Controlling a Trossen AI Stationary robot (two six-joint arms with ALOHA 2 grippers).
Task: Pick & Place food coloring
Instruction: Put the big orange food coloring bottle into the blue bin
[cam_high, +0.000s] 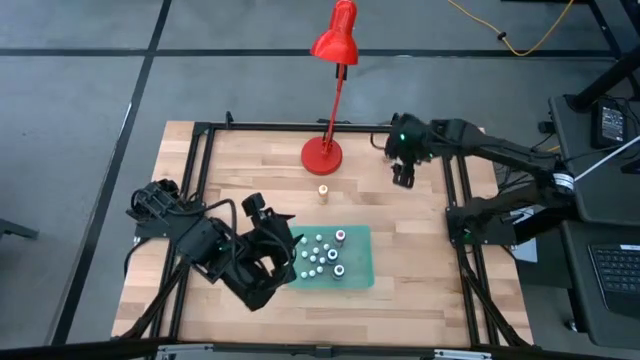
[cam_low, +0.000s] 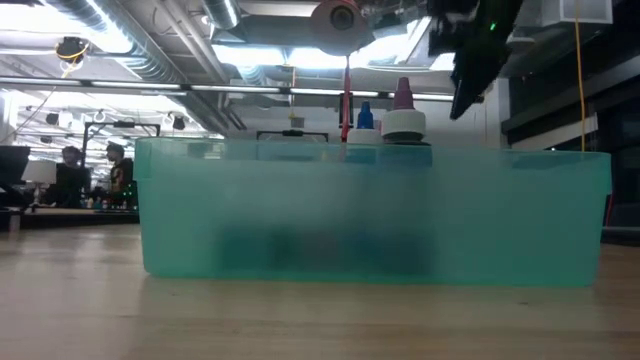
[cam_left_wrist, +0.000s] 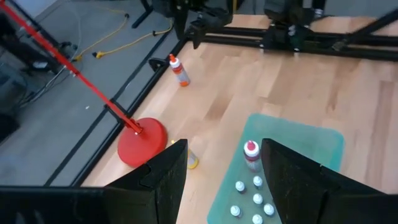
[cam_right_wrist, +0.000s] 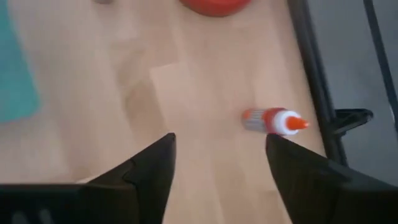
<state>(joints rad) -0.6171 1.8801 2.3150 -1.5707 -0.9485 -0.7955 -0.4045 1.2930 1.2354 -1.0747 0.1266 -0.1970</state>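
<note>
**Right arm lines up on a stray bottle**

High view: the right gripper (cam_high: 403, 178) hovers near the red desk lamp (cam_high: 330, 90); the left gripper (cam_high: 283, 250) waits at the flat green plastic tray (cam_high: 360, 270) holding tiny white-capped food coloring bottles (cam_high: 322, 255).

Left wrist view: its fingers stand apart, empty.

Right wrist view: fingers spread, empty, above a standing orange-tipped bottle (cam_right_wrist: 273, 120). The approach looks underway; next comes descending and closing on it.

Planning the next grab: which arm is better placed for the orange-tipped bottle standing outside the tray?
Right. The right gripper hangs open close to the orange-tipped bottle; the left gripper sits far off at the green tray's edge.
</note>
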